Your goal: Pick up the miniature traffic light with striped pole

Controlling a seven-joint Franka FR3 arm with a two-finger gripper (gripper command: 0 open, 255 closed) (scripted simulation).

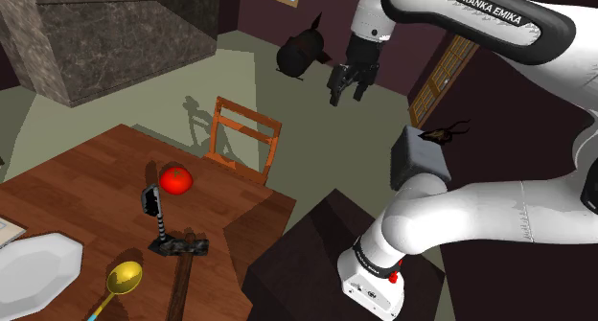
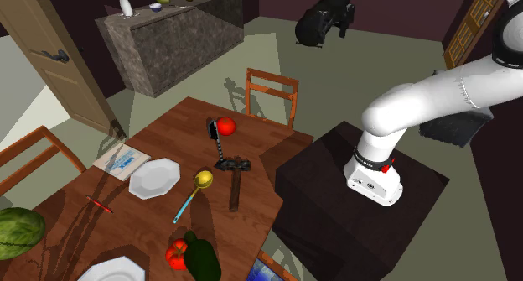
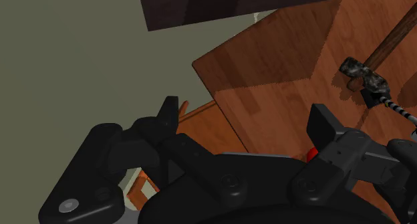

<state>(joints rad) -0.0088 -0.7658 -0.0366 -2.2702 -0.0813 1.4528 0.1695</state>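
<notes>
- Gripper (image 1: 347, 95): hangs in the air over the floor, off the table's far corner, above and beyond the wooden chair (image 1: 243, 137). In the wrist view the two black fingers (image 3: 170, 113) stand well apart with nothing between them, so it is empty and spread.
- Step in hand, as judged: the approach. No contact has been made with anything on the table (image 1: 86, 180).
- Traffic light (image 1: 158, 220): upright on the table, dark head on top, black-and-white striped pole, small dark base.
- Neighbours: the hammer (image 1: 182, 271) has its head right against the light's base. The red tomato (image 1: 176, 179) sits just beside the light's head, on the side toward the chair. The gold spoon (image 1: 123, 279) and white plate (image 1: 34, 271) lie nearer the shoulder view's lower left.
- Relation: the light is well apart from the gripper, lower and toward the shoulder view's left. In the wrist view the striped pole (image 3: 398, 112) shows beyond the right finger, not between the fingers.
- Doing it well, as judged:
  - Carry the hand over the table and centre the pole between the jaws before descending.
  - Close on the pole above the base, clear of the hammer head.
  - Keep the fingers off the tomato.
  - The slender pole looks easy to tip, so close squarely and lift straight up.
</notes>
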